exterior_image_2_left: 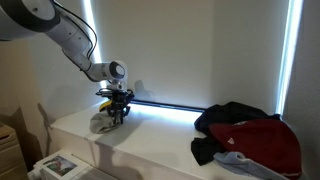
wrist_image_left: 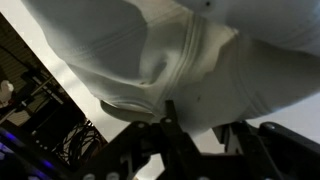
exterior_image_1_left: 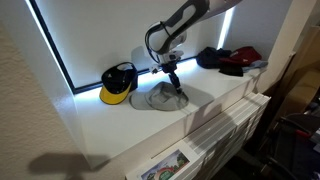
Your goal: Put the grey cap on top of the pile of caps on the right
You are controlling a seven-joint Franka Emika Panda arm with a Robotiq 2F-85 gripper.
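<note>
The grey cap [exterior_image_1_left: 158,99] lies on the white table, left of the middle, and shows small in an exterior view [exterior_image_2_left: 103,123]. My gripper [exterior_image_1_left: 177,88] is down on its crown, also seen in an exterior view [exterior_image_2_left: 118,114]. In the wrist view the pale fabric [wrist_image_left: 150,50] fills the frame and bulges by the two dark fingers [wrist_image_left: 200,125], which are still apart. The cap still rests on the table. The pile of caps [exterior_image_1_left: 228,60], black and red with a pale bit, sits at the table's far end [exterior_image_2_left: 245,140].
A black cap with a yellow brim [exterior_image_1_left: 118,83] lies right beside the grey cap by the lit window strip. A printed sheet [exterior_image_1_left: 160,168] lies at the table's front edge [exterior_image_2_left: 55,165]. White table top [exterior_image_1_left: 205,90] stretches between the grey cap and the pile.
</note>
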